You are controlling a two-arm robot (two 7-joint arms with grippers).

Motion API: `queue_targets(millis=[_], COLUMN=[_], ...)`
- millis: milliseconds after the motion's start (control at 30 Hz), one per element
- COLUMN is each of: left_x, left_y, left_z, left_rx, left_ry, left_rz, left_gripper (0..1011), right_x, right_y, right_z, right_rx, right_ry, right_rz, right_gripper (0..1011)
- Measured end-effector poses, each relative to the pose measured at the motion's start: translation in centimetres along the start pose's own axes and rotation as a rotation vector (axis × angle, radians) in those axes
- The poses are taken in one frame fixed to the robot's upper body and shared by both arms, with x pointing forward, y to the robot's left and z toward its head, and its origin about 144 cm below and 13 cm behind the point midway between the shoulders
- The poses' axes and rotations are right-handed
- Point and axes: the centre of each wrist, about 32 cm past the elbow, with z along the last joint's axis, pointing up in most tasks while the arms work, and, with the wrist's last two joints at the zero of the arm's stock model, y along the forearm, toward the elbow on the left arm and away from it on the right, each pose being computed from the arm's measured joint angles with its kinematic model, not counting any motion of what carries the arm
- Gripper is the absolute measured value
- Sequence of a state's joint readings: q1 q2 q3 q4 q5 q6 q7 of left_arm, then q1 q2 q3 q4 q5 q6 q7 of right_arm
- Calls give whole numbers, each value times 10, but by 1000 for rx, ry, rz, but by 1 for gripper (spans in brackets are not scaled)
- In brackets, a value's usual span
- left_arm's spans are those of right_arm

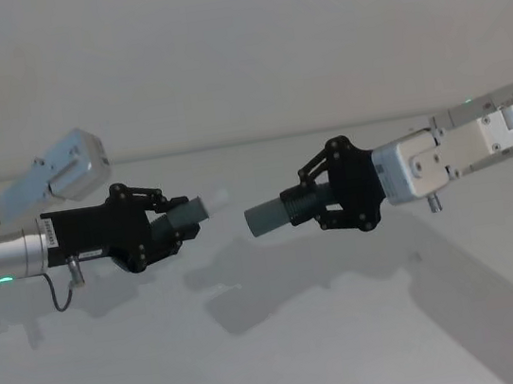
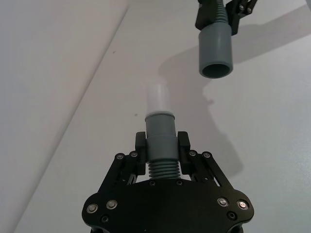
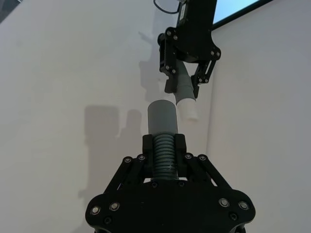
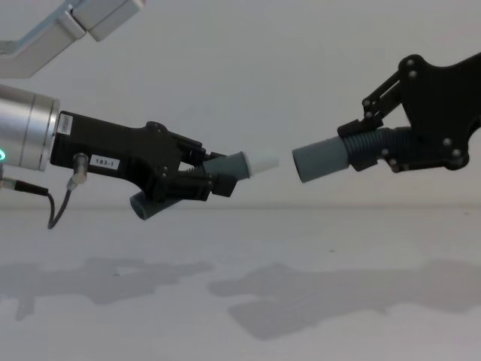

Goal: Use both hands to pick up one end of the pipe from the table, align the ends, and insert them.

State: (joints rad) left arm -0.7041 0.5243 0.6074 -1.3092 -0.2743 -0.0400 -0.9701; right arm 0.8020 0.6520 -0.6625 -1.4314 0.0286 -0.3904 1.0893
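Two grey pipe pieces face each other in mid-air above the white table (image 1: 290,359), a small gap between them. The white-tipped piece (image 4: 242,164) juts from the left gripper (image 4: 197,174), whose jaws clamp its smooth grey collar, the white stub (image 2: 158,98) pointing toward the open grey mouth (image 2: 216,70) of the other piece (image 1: 270,217). That second piece is clenched in the right gripper (image 1: 319,205), reaching in from the right at nearly the same height.
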Motion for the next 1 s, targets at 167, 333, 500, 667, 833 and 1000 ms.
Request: queue_targets(millis=[167, 333, 500, 667, 833, 1000], left_x=[0, 0, 0, 0, 0, 0], left_y=[0, 0, 0, 0, 0, 0], left_z=[0, 0, 0, 0, 0, 0], left_rx=[0, 0, 0, 0, 0, 0], left_ry=[0, 0, 0, 0, 0, 0], left_rz=[0, 0, 0, 0, 0, 0], left_gripper=[346, 346, 346, 346, 346, 346], right_x=[4, 8, 11, 14, 15, 17], right_y=[0, 0, 0, 2, 4, 6], right_z=[-2, -5, -8, -10, -12, -14], right_rx=[-9, -16, -22, -27, -29, -31], right_ry=[1, 7, 19, 29, 38, 45], right_rz=[-1, -12, -24, -35, -39, -43], right_gripper=[233, 233, 233, 233, 233, 234])
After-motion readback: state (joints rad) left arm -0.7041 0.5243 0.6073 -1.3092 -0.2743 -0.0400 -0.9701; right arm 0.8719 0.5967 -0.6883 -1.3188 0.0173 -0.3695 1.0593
